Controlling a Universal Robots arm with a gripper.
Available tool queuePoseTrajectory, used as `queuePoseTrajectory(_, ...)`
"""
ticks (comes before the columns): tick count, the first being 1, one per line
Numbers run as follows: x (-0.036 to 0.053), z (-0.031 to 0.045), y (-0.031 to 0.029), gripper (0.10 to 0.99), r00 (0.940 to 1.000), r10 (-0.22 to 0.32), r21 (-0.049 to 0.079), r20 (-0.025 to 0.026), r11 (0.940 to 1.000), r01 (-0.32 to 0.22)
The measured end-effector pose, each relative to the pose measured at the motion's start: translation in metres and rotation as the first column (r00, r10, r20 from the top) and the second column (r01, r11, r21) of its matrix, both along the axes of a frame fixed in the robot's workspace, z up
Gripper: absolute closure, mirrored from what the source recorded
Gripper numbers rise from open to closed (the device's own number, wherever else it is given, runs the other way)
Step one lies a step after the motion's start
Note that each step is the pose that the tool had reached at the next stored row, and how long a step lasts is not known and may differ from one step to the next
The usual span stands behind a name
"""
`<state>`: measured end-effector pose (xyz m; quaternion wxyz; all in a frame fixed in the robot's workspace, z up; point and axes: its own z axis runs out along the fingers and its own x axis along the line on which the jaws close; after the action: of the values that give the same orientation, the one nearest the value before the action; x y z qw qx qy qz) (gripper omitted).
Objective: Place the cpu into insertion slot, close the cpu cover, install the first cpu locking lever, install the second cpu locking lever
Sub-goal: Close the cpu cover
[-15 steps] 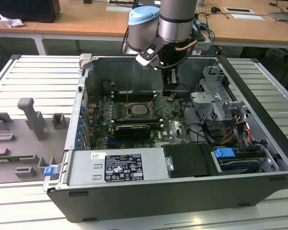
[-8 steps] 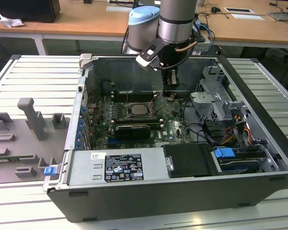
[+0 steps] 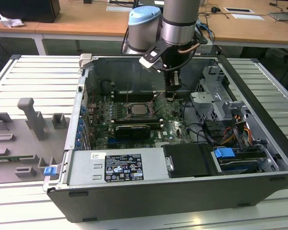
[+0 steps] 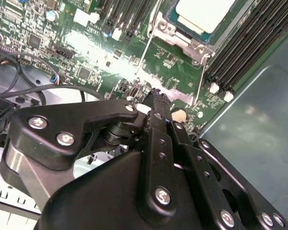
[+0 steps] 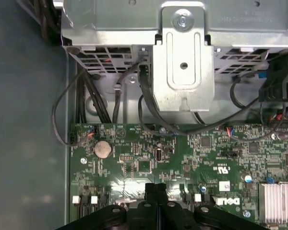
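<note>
The tool point(image 3: 171, 96) hangs low inside the open computer case point(image 3: 158, 201), over the green circuit board point(image 3: 175, 122). Its two black fingers point(image 5: 150, 189) are pressed together tip to tip, with just a thin seam between them. The cpu point(image 3: 137, 109) lies flat in the socket point(image 3: 127, 110), pale metal face up, just to the exterior view's left of the tool and apart from it. In the second wrist view a silver cover point(image 4: 182, 40) frames the cpu's edge, and two thin wire levers point(image 4: 145, 48) run along the socket's sides toward the fingertips; whether they are latched I cannot tell. Writing is plentiful but small: a black-and-white sticker point(image 3: 122, 167) lies on the power supply point(image 3: 86, 165) at the case's near side. In the first wrist view, white lettering point(image 5: 228, 201) and a small white sticker point(image 5: 224, 186) sit on the board near a coin battery point(image 5: 102, 148) and a ribbed heat sink point(image 5: 278, 201). Room is tight: the case's far wall point(image 3: 134, 72) stands close behind the tool, a silver drive cage point(image 3: 213, 96) with black cables point(image 3: 201, 132) crowds the exterior view's right, and long black memory slots point(image 4: 249, 43) lie beside the socket. The case rests on a ribbed white desk point(image 3: 269, 76), with grey blocks point(image 3: 31, 120) well apart on the exterior view's left.
</note>
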<state>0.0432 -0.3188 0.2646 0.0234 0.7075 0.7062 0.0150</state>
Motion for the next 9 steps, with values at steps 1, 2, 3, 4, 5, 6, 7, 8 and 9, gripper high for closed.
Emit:
queuePoseTrajectory(1, 0.0021, -0.0008, 0.0010, 0.980, 1.0000, 0.000, 0.000, -0.0003, 1.0000, 0.000)
queuePoseTrajectory(2, 0.0037, -0.0017, 0.0017, 0.980, 1.0000, 0.000, 0.000, -0.0007, 1.0000, 0.000)
queuePoseTrajectory(3, 0.0053, -0.0024, 0.0022, 0.980, 1.0000, 0.000, 0.000, -0.0013, 1.0000, 0.000)
queuePoseTrajectory(4, 0.0071, -0.0035, 0.0028, 0.980, 1.0000, 0.001, 0.000, -0.0020, 1.0000, -0.001)
queuePoseTrajectory(5, 0.0080, -0.0046, 0.0031, 0.980, 1.0000, 0.001, 0.000, -0.0023, 1.0000, -0.001)
queuePoseTrajectory(6, 0.0084, -0.0066, 0.0034, 0.980, 1.0000, 0.005, 0.000, -0.0025, 1.0000, -0.005)
queuePoseTrajectory(7, 0.0084, -0.0077, 0.0036, 0.980, 1.0000, 0.009, 0.000, -0.0025, 1.0000, -0.009)
queuePoseTrajectory(8, 0.0084, -0.0089, 0.0037, 0.980, 0.9999, 0.015, 0.000, -0.0025, 0.9999, -0.015)
queuePoseTrajectory(9, 0.0084, -0.0101, 0.0037, 0.980, 0.9998, 0.019, 0.001, -0.0026, 0.9998, -0.019)
